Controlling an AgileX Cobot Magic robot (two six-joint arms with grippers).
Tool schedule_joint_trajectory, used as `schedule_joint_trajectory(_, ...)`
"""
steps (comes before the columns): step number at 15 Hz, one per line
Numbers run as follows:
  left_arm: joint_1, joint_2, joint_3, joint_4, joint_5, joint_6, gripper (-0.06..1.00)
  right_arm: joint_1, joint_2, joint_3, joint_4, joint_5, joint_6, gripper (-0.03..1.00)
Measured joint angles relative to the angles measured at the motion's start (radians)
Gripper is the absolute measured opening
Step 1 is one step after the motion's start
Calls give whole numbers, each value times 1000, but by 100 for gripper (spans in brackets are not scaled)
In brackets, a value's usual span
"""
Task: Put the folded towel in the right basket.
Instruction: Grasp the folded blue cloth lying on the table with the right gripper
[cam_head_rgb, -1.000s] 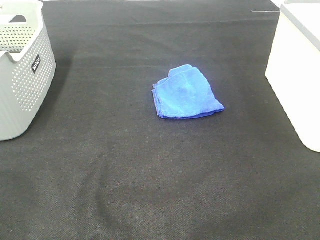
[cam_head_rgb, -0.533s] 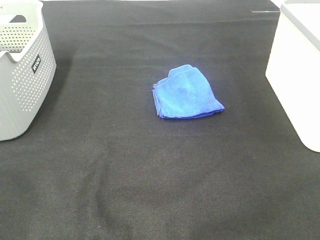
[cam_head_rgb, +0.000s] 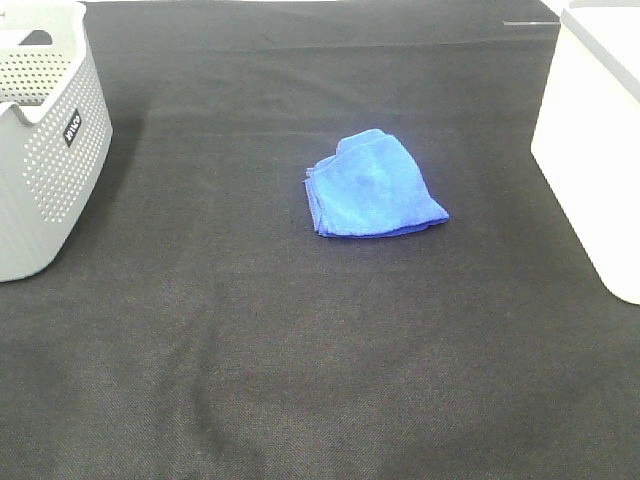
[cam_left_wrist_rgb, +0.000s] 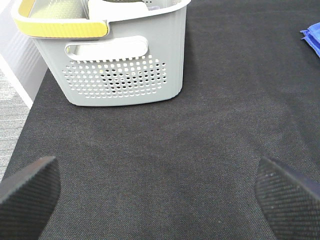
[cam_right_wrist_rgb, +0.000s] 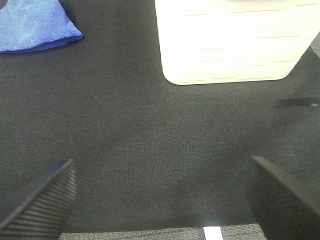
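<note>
Both left fingers and right fingers hang released, empty; bring right ones onto the folded blue microfibre towel, pinch all layers, then clear the wall of the white plastic basket.

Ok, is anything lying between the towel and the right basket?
No. Only bare black tabletop separates the towel and the right basket, as the exterior high and right wrist views both show.

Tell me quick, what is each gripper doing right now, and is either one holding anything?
Left gripper: open, holding nothing.
Right gripper: open, holding nothing.
</note>
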Motion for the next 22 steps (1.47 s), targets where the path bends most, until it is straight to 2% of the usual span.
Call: schedule_joint_trajectory(22, 0, 0, 0, -8, 0, 0, 99, 0, 0, 0, 0, 0, 0, 89)
